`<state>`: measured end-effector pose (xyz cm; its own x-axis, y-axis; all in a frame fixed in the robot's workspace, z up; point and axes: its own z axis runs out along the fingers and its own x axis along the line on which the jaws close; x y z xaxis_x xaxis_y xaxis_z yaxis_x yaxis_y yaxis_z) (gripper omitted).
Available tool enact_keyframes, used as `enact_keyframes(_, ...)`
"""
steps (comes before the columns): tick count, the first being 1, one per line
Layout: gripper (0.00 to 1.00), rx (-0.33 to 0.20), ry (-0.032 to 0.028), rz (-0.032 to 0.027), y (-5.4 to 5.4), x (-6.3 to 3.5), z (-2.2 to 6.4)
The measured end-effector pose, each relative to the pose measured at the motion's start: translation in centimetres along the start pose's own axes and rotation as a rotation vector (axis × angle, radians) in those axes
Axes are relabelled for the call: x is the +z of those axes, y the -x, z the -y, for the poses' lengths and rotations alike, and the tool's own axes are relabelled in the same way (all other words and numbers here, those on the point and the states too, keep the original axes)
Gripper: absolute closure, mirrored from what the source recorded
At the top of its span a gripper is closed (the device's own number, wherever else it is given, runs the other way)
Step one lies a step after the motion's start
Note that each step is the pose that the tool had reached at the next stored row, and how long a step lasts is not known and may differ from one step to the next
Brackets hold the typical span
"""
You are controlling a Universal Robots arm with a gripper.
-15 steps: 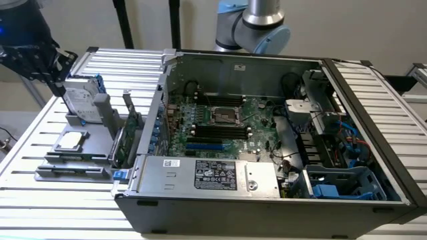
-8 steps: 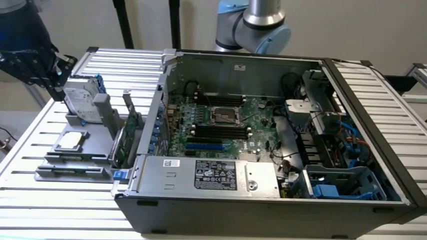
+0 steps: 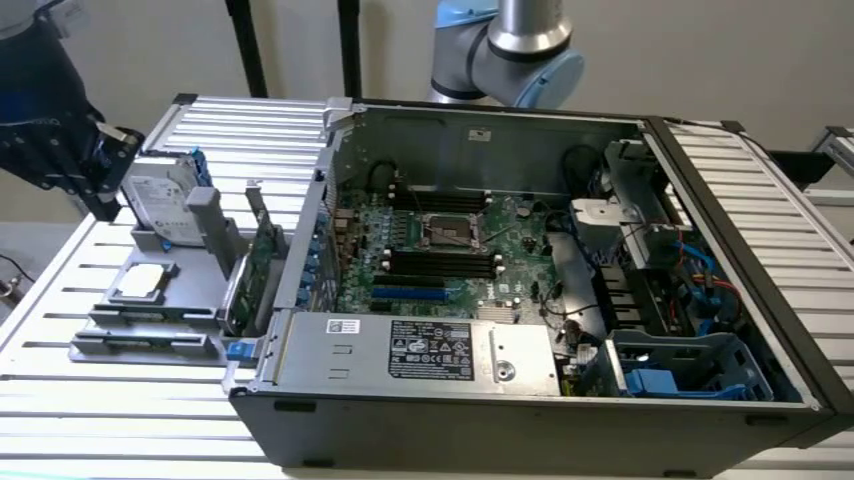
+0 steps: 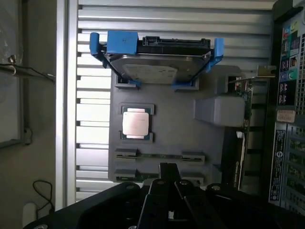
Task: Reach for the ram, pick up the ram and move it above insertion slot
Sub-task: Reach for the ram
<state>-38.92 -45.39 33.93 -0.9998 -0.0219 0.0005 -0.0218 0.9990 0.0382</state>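
At the exterior view's lower left, the ram (image 4: 159, 156) stands on edge in clips on a grey tray (image 3: 187, 290), just beside the CPU (image 4: 134, 122). The gripper (image 4: 169, 168) hangs near it, jaws pressed together, empty.

The gripper (image 4: 169, 171), jaws closed together, hangs over the grey holder (image 4: 176, 124) on the slatted worktop (image 4: 95, 138). Its tips are some way above the ram (image 4: 159, 155), which stands on edge between two clips. Past the ram sit a processor chip (image 4: 136, 123) and the blue-railed hard drive (image 4: 159, 59). An expansion card (image 4: 245, 119) stands beside the computer case (image 4: 288, 119).
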Motion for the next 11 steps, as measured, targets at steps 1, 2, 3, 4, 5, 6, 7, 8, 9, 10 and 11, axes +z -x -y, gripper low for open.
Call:
enact_keyframes(1,0.89,0.000,0.0000,-0.0001,0.0,0.00,0.32)
enact_keyframes(2,0.89,0.000,-0.0001,-0.0001,0.0,0.00,0.65)
enact_keyframes(3,0.89,0.000,0.0000,-0.0002,0.1,0.00,0.95)
enact_keyframes(4,0.89,0.000,0.0000,-0.0002,0.1,0.00,1.24)
enact_keyframes(5,0.89,0.000,0.0000,-0.0003,0.1,0.00,1.53)
enact_keyframes(6,0.89,-0.001,0.0000,-0.0004,0.1,0.00,1.81)
enact_keyframes(7,0.89,-0.001,0.0000,-0.0004,0.1,0.00,2.09)
enact_keyframes(8,0.89,-0.001,-0.0001,-0.0005,0.2,0.00,2.37)
enact_keyframes(9,0.89,-0.001,0.0000,-0.0005,0.2,0.00,2.65)
enact_keyframes(10,0.89,-0.001,0.0000,-0.0006,0.2,0.00,2.92)
enact_keyframes(11,0.89,-0.001,-0.0001,-0.0007,0.2,-0.01,3.20)
